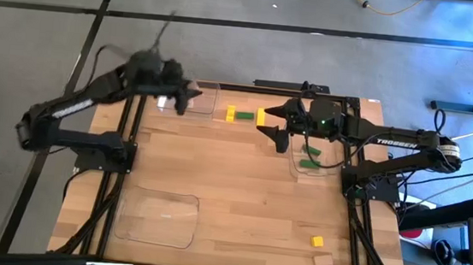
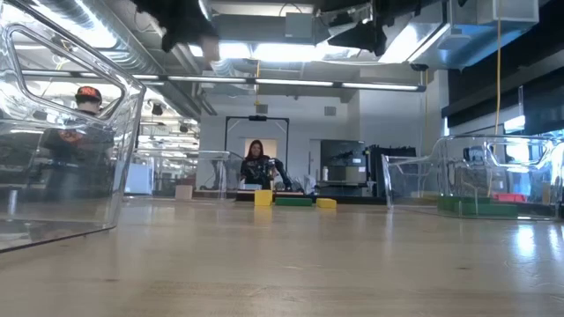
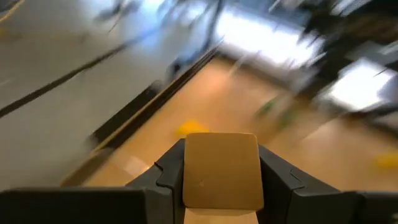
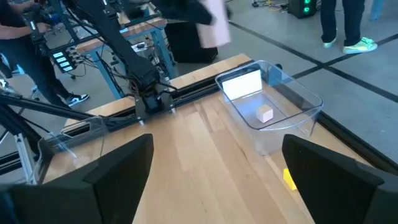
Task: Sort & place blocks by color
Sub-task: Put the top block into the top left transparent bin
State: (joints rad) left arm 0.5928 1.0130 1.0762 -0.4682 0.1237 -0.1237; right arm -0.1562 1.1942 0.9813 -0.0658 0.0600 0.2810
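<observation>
Since the left gripper clamps a tan block squarely between its fingers — light, rigid wood — flat opposite faces suit; the right gripper gapes empty.

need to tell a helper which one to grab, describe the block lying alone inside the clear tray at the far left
Start at the clear plastic tray by the table's far edge, below the left arm. Inside, on its floor, lies one small plain tan wooden cube. It is the only block in that tray; the nearest blocks outside, like the yellow block, are coloured.

Three clear trays sit on my wooden table: one at each far corner, one near me.
</observation>
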